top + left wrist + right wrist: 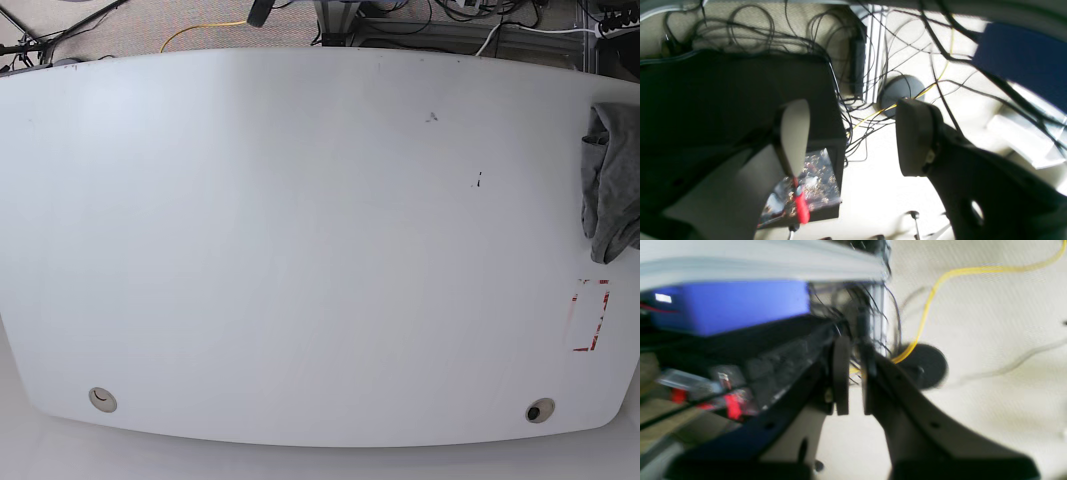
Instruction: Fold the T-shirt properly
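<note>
Cable-strewn floor [867,196] beneath left gripper [852,138] in left wrist view; fingers parted wide, nothing between them. Right wrist view: right gripper [857,376] nearly closed, narrow gap between fingertips, no object held. Base view: grey T-shirt [612,185] bunched at white table's [300,240] right edge, partly outside frame.

Yellow cable and black cords trail over pale carpet behind your table.
Your smooth white tabletop [300,250] carries broken red markings [603,315] at one side; a thin yellow cable [200,27] curves beyond its far edge, near tangled black cords [80,30] on greyish carpet [225,35].
</note>
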`<state>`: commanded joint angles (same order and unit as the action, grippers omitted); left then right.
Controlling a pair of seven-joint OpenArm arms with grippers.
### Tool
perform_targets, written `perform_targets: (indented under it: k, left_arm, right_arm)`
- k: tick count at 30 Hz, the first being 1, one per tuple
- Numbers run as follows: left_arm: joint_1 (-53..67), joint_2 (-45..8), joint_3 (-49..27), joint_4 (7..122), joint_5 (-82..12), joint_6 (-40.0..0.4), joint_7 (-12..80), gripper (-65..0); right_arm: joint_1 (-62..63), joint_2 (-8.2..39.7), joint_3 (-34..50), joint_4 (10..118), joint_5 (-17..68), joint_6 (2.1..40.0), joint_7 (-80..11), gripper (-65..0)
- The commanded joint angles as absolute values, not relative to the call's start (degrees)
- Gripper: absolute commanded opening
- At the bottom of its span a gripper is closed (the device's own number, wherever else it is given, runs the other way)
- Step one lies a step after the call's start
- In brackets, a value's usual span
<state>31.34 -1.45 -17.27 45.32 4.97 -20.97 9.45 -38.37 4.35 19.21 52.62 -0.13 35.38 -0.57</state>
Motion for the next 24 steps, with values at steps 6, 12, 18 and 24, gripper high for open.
perform_targets:
  k: [6, 12, 18, 24]
  left_arm:
    - [21.8, -2.2, -17.2, 28.7, 8.6, -17.8, 6.9, -27.8]
    - [14.5, -4.2, -17.2, 17.9, 11.1, -9.8, 3.0, -27.5]
    - [11.2, -4.3, -17.2, 16.3, 11.3, -8.0, 3.2, -27.4]
    - [10.5, -4.1, -17.2, 16.3, 11.3, -8.0, 3.2, -27.4]
  right_arm:
    - [-32.3, 4.8, 19.2, 44.4, -0.6, 34.5, -0.6, -59.5]
    - [-27.6, 4.9, 19.0, 37.7, -0.8, 29.7, -0.8, -59.5]
    - [-25.3, 4.5, 14.8, 34.6, -4.3, 24.9, -0.5, -59.5]
    - [-23.9, 4.4, 12.8, 34.2, -4.1, 22.5, -0.5, -59.5]
